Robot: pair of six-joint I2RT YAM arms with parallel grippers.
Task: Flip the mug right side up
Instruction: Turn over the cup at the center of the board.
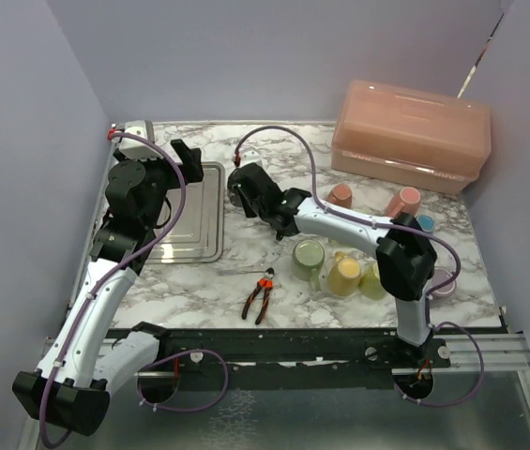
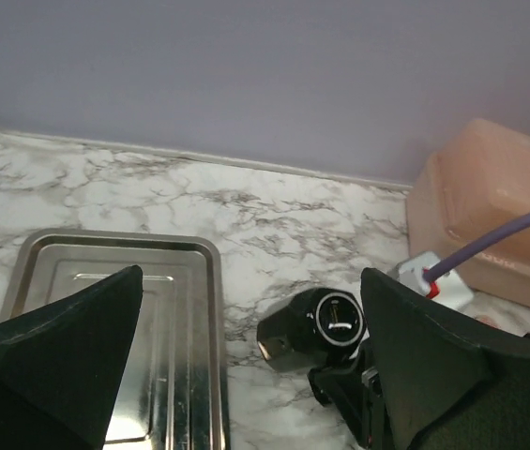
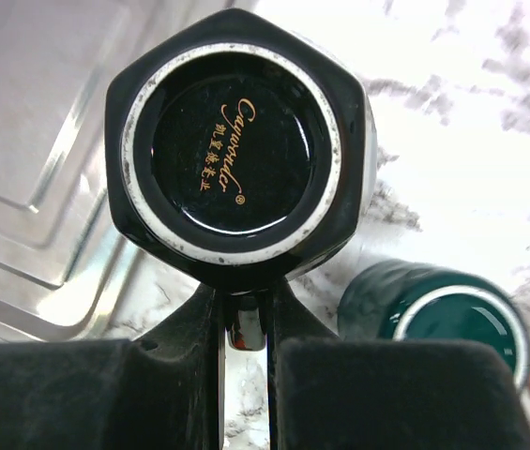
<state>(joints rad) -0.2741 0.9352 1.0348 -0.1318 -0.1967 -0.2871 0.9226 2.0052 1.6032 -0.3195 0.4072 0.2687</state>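
The black hexagonal mug (image 1: pixel 243 182) is just right of the tray, tilted with its white-ringed base turned up. The base fills the right wrist view (image 3: pixel 236 141) and shows lettering. The mug also shows in the left wrist view (image 2: pixel 325 323). My right gripper (image 1: pixel 265 200) is shut on the mug's handle, which is pinched between the fingers (image 3: pixel 244 314). I cannot tell if the mug touches the table. My left gripper (image 1: pixel 185 159) is open and empty above the tray's right edge, its fingers wide apart (image 2: pixel 246 375).
A metal tray (image 1: pixel 194 220) lies at the left. A pink lidded box (image 1: pixel 410 136) stands at the back right. Several coloured cups (image 1: pixel 344 275) cluster under the right arm. A teal mug (image 3: pixel 433 314) lies beside the black one. Orange-handled pliers (image 1: pixel 260 298) lie near the front edge.
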